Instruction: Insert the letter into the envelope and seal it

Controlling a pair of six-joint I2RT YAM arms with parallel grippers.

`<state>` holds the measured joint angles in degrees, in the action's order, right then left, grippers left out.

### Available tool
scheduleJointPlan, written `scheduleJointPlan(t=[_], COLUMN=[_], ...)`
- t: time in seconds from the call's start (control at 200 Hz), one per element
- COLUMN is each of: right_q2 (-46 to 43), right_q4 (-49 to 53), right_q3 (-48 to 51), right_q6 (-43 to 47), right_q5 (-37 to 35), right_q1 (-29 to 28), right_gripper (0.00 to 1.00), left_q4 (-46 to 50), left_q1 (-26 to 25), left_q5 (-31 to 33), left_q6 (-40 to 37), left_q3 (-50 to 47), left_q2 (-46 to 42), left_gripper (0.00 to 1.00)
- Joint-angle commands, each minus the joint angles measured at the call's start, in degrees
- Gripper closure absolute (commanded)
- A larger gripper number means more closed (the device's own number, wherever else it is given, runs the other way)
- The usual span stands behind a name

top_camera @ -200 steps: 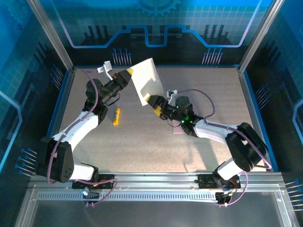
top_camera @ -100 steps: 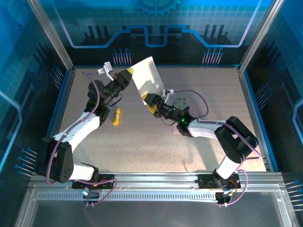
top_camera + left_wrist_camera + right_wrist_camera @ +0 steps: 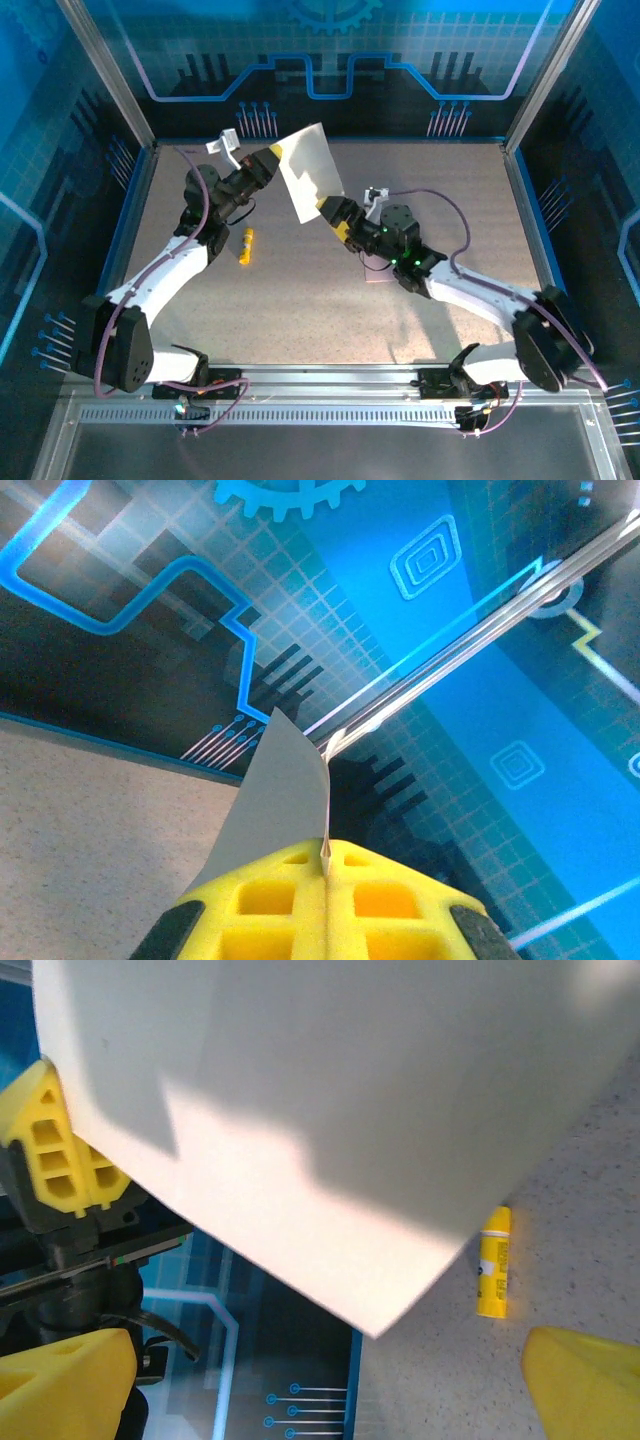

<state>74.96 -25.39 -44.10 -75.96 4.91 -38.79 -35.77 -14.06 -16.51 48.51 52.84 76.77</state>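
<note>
The left gripper [image 3: 272, 155] is pinched tight on the letter's [image 3: 310, 170] upper edge, holding it tilted above the table [image 3: 450, 180]. The right gripper [image 3: 330, 215] gapes wide at the sheet's lower corner, gripping nothing. The envelope [image 3: 376, 272] lies flat under the right arm [image 3: 470, 290].

Top view evenly lit from above, blue cast off the walls [image 3: 60, 150], soft shadows on table [image 3: 300, 310]. Rt wrist cam: letter [image 3: 330, 1090] gray in shade up top, bright below, hard shadow edge. Lt wrist cam: glare on metal post [image 3: 450, 667], sharp bkgd.
</note>
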Motion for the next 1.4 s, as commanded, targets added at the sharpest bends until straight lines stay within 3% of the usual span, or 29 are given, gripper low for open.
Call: scheduleJointPlan(t=[0.0,0.155,0.345,0.525,0.956,1.181,1.391], right_q2=[-4.8,-5.5,2.2,7.5,10.4,8.8,6.7], right_q4=[22.3,26.3,24.0,20.8,9.4,8.9,4.7], right_q3=[-4.5,-9.0,-14.7,-18.2,-16.9,-14.4,-8.7], right_q6=[1.6,1.3,-0.2,-0.4,-1.0,-0.6,-0.1], right_q5=[-5.4,-4.5,3.4,5.3,7.5,7.4,8.8], right_q1=[-1.0,0.5,3.5,3.8,5.9,6.8,8.0], right_gripper=[0.00,0.00,0.00,0.00,0.00,0.00,0.00], left_q4=[3.6,3.9,2.1,0.3,-6.3,-0.6,6.9], left_q1=[-0.2,-0.6,-3.2,-5.6,-7.4,-6.8,-5.3], left_q5=[-1.4,-2.1,-0.8,0.6,2.5,4.7,9.7], left_q6=[-6.1,-6.7,-5.1,-2.4,5.7,1.0,1.3], left_q3=[2.4,1.8,0.2,-1.1,-4.6,-2.1,4.7], left_q2=[-2.1,-2.2,-2.9,-3.3,-2.7,-2.6,-0.3], left_gripper=[1.00,1.00,1.00,1.00,1.00,1.00,1.00])
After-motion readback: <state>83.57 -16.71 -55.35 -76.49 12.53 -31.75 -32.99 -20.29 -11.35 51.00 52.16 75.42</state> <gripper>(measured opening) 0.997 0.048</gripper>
